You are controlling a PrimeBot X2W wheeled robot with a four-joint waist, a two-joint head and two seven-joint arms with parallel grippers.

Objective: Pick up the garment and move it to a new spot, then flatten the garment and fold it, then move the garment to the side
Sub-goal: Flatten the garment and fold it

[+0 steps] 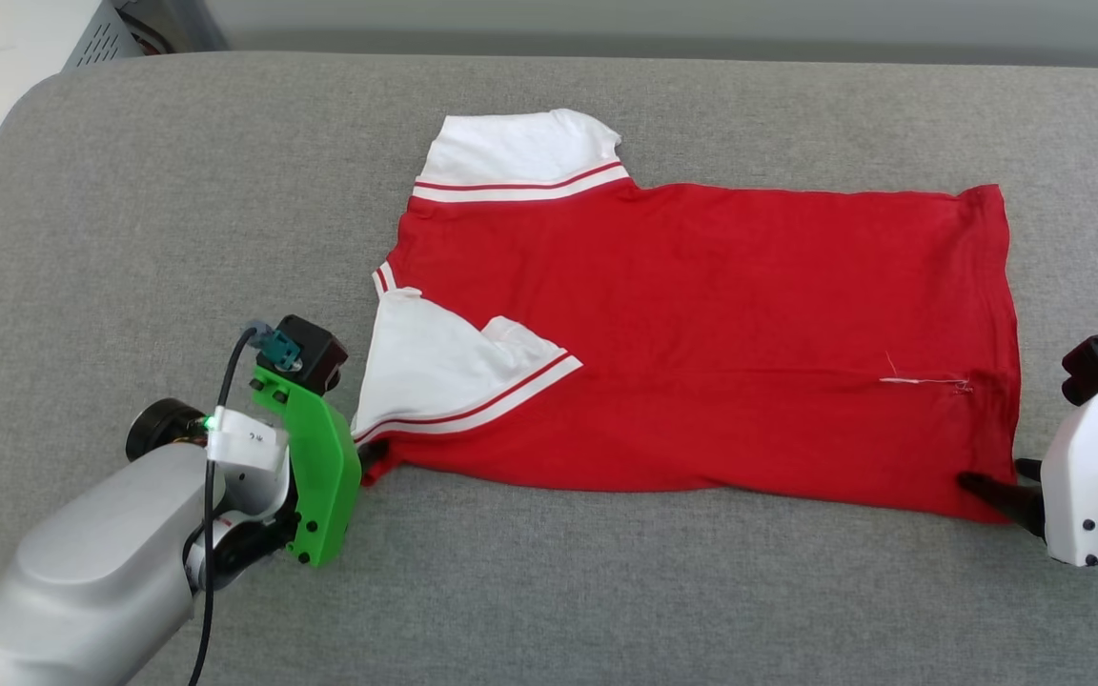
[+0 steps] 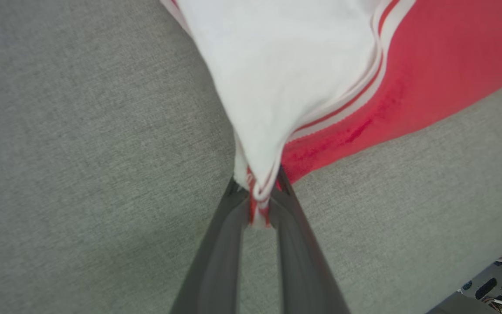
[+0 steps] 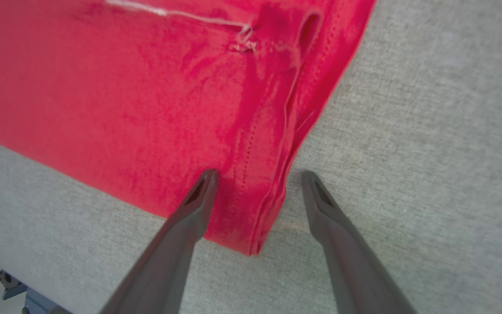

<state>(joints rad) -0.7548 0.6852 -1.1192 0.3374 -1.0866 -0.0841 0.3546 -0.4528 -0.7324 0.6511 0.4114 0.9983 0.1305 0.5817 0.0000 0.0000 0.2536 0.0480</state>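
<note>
Our L claw (image 1: 370, 465) is clamped on the garment (image 1: 701, 333) at the white sleeve (image 2: 277, 87) tip. The shirt lies flat to that claw's right on the grey tabletop (image 1: 177, 238). Our R claw (image 1: 997, 495) stands wide apart, straddling the red hem corner: one finger over fabric, the other over bare tabletop.

The left pincer (image 2: 259, 194) is pinched tight on a corner of the red shirt (image 2: 442, 56), right where its white sleeve (image 2: 286, 65) has a striped edge. The red part lies to the right. The grey bench (image 2: 81, 152) is underneath.
</note>
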